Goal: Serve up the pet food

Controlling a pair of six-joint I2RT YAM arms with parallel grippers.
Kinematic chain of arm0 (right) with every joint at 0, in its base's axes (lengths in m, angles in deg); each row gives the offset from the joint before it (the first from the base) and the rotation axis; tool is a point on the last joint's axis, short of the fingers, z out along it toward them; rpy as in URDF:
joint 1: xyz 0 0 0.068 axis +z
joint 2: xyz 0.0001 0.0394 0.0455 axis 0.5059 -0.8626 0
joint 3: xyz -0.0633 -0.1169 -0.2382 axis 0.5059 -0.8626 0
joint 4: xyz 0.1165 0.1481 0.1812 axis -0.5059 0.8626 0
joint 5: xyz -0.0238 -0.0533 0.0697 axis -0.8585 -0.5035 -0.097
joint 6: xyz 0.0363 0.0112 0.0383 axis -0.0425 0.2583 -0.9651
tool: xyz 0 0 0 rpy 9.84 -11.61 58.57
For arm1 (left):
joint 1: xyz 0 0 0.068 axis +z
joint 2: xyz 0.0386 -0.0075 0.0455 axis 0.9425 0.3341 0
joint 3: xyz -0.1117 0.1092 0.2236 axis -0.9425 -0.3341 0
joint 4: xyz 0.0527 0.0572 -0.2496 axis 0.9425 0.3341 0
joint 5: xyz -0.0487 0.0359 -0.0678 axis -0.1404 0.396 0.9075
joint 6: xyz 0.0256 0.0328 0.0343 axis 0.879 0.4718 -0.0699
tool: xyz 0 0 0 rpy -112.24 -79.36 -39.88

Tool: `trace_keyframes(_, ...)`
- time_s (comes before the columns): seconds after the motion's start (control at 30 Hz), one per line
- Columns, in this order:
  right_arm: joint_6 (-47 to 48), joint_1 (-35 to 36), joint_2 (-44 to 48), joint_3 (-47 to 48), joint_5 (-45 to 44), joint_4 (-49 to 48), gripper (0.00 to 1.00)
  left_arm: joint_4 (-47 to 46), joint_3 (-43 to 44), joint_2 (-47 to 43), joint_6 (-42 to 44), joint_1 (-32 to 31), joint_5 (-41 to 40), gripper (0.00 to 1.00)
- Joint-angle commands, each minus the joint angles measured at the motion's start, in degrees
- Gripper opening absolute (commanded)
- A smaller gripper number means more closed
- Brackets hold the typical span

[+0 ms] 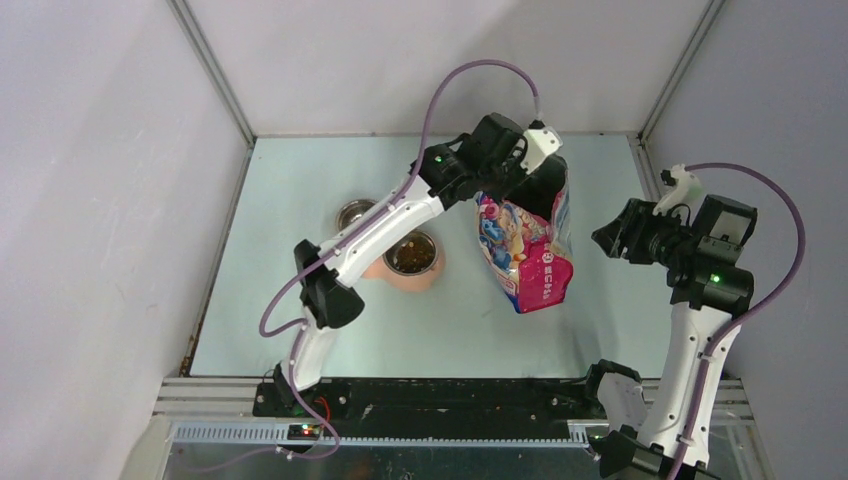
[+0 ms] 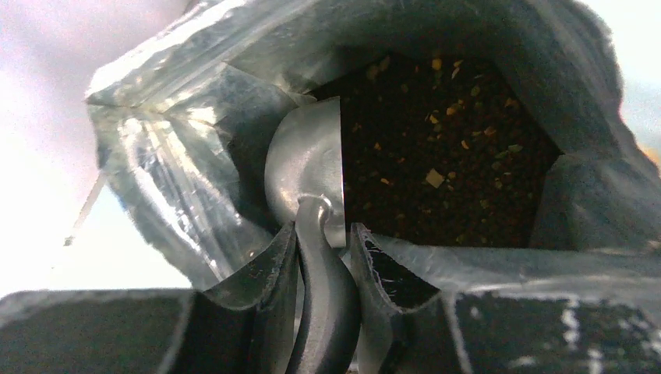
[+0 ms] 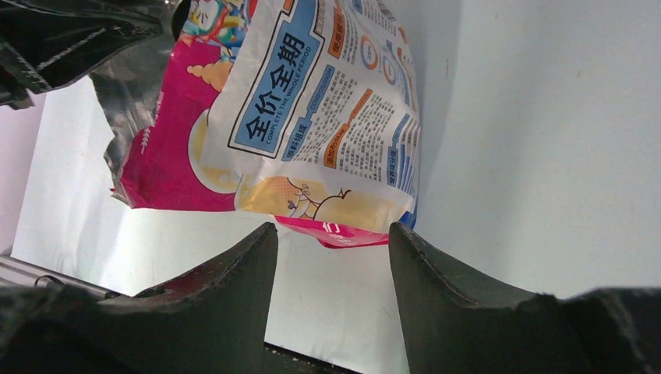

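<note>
The left gripper is clenched on the handle of the metal scoop. The scoop's cup sits inside the open mouth of the cat-food bag, probably to dig out a serving. The bag stands right of centre on the worktop, toward its far edge. The pet food fills the bottom of the bag. Some also lies in the near bowl of the pink double feeder, left of centre, while the far bowl looks empty. The right gripper hangs released just beside the bag, perhaps ready to steady it.
</note>
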Motion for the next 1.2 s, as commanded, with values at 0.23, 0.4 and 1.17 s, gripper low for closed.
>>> trace_keyframes(0.23,-0.11,0.29,2.47,-4.54,0.97,-1.42,0.58,4.85,3.28,7.15,2.8,-0.84,-5.13,0.0)
trace_keyframes(0.4,-1.86,0.29,2.25,-4.95,2.26,-2.93,0.58,7.65,6.83,11.97,4.04,-1.39,-3.64,0.0)
trace_keyframes(1.17,-1.16,0.2,3.43,-4.95,2.36,-0.6,0.58,16.34,2.04,2.94,-5.38,-2.54,26.33,0.0)
